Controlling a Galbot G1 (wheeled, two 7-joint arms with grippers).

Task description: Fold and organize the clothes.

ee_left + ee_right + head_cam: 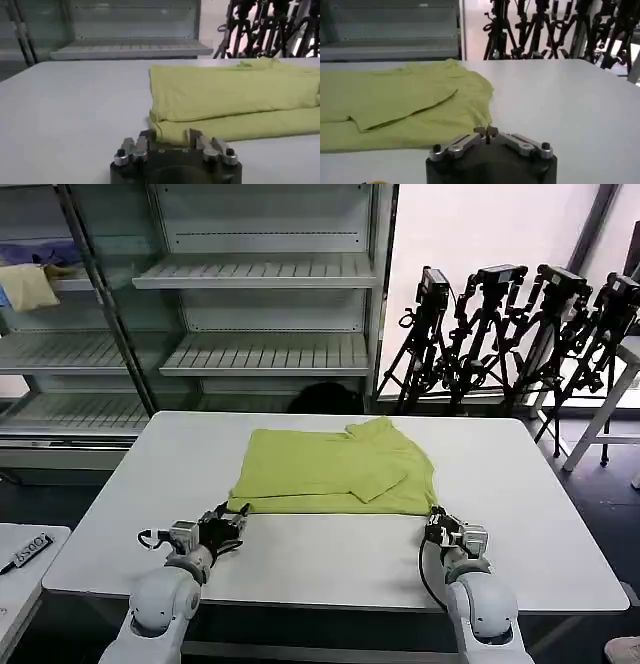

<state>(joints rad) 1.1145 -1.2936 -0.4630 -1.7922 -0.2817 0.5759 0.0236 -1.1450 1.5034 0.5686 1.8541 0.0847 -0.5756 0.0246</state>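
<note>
Now the lime yellow-green cotton T-shirt (335,472) lies folded on the white table (520,514); left end effector (168,136) spread open at its near corner, right end effector (486,132) pinched closed on its near right corner.

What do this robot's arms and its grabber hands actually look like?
Both arms have smooth, rounded pale grey shells. The left gripper and the right gripper are black blocks carrying silver metal fingers fastened with dark screws; on the right one the fingers slope to a narrow tip. A thin black cable loops beside the right wrist.

T-shirt (335,472) plain lime yellow-green; table (300,559) white.
</note>
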